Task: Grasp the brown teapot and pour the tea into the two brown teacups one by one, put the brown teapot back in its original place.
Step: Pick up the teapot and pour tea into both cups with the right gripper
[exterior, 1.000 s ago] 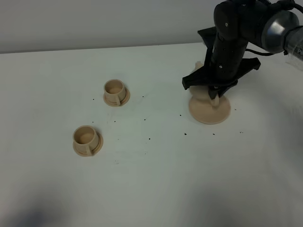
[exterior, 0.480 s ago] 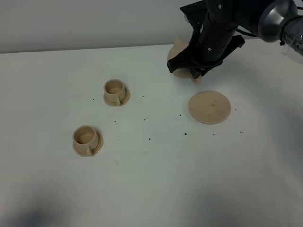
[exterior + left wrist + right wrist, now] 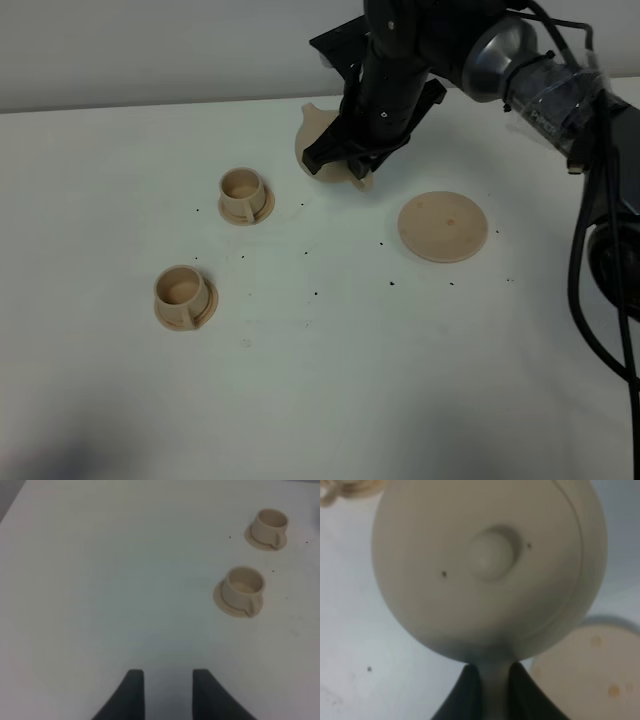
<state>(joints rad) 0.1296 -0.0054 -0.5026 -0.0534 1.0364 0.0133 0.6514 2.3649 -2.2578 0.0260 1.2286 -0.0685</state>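
Observation:
The brown teapot (image 3: 312,135) hangs in the air above the table, right of the far teacup (image 3: 245,195). My right gripper (image 3: 354,166) is shut on its handle. In the right wrist view the teapot's domed lid (image 3: 490,565) fills the frame, and the fingers (image 3: 470,692) clamp the handle. The near teacup (image 3: 183,297) stands closer to the front left. The flat tan disc (image 3: 443,227) lies bare to the right of the teapot. My left gripper (image 3: 164,695) is open and empty over bare table, with both cups (image 3: 242,590) (image 3: 270,527) ahead of it.
Small dark specks dot the white table (image 3: 320,380) between the cups and the disc. The right arm (image 3: 540,70) reaches in from the back right, with cables along the right edge. A grey wall runs along the back.
My right gripper has lifted the teapot off the tan disc and carried it left toward the far teacup. The disc now lies uncovered. The cups have not moved.

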